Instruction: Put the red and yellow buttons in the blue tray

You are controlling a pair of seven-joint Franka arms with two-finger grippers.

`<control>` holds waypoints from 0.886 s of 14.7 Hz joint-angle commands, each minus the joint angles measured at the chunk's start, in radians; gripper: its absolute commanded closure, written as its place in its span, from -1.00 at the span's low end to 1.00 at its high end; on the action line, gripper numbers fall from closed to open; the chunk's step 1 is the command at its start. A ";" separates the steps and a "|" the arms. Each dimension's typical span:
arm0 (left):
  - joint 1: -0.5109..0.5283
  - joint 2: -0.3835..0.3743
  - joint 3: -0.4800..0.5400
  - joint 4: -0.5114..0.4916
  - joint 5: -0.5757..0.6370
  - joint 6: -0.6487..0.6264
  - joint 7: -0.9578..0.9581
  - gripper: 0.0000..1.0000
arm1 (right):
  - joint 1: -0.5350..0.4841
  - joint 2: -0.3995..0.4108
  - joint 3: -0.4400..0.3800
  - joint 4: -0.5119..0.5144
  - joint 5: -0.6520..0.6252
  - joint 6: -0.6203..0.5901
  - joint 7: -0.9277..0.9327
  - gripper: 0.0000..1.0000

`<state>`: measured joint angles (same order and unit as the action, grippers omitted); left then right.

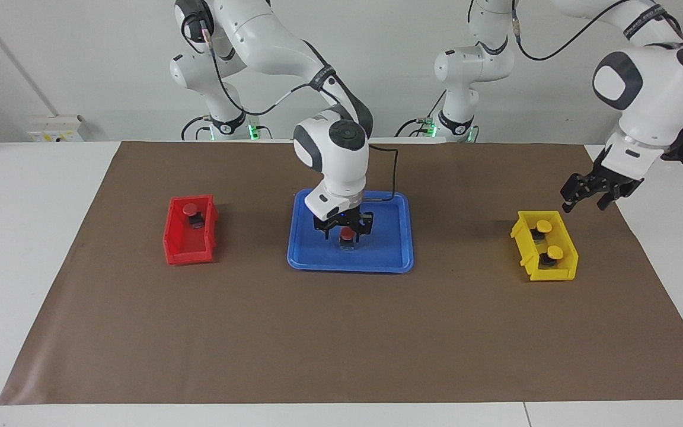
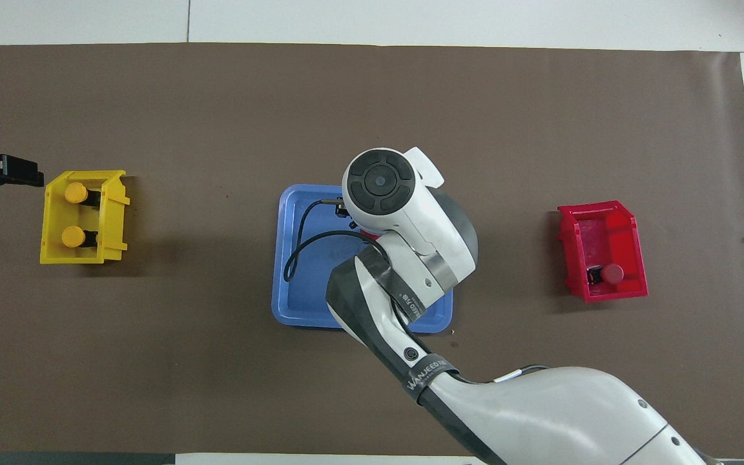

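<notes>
While the right gripper (image 1: pixel 347 230) hangs low over the blue tray (image 1: pixel 389 255) in the facing view, its fingers sit on both sides of a red button (image 1: pixel 347 236). The button looks like it is down on the tray floor. The fingers are open and have let go of its cap. A second red button (image 1: pixel 190 210) sits in the red bin (image 1: pixel 175 249), toward the right arm's end of the tabletop (image 1: pixel 341 332). Two yellow buttons, one (image 1: pixel 544 226) nearer the robots and the other one (image 1: pixel 554 253), sit in the yellow bin (image 1: pixel 555 274), toward the left arm's end. The left gripper (image 1: pixel 586 198) moves through the air just beside the yellow bin, and its fingers are apart with nothing in them.

From the overhead view, the right arm covers most of the blue tray (image 2: pixel 294 303), so the button there is almost hidden. I can see the red bin (image 2: pixel 630 226) with its red button (image 2: pixel 612 274), and the yellow bin (image 2: pixel 55 255) with both yellow buttons, one (image 2: pixel 75 192) farther out and the other one (image 2: pixel 73 237). The left gripper (image 2: pixel 23 172) peeks in at the edge, beside the yellow bin.

I think one button is placed and three are left. If the fingers let go while the button was tilted, it could tip over or roll. If the gripper lifts before it opens enough, the button could come up again. The bin walls could also bump the fingers on the next grabs.
</notes>
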<state>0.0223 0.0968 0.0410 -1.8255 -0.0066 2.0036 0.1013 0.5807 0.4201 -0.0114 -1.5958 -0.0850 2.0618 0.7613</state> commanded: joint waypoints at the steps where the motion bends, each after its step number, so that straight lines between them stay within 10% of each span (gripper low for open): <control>1: 0.005 0.096 -0.003 0.005 0.008 0.092 0.020 -0.49 | -0.137 -0.143 0.013 -0.038 -0.021 -0.077 -0.141 -0.99; 6: 0.011 0.149 -0.003 -0.044 0.008 0.202 0.047 -0.40 | -0.359 -0.433 0.014 -0.393 0.031 -0.068 -0.506 -0.99; 13: 0.033 0.127 -0.004 -0.113 0.008 0.213 0.051 -0.40 | -0.585 -0.557 0.013 -0.679 0.157 0.081 -0.892 -0.75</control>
<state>0.0488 0.2624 0.0426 -1.8871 -0.0066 2.1863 0.1394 0.0221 -0.0804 -0.0130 -2.1935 0.0250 2.1003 -0.0879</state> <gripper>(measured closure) 0.295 0.066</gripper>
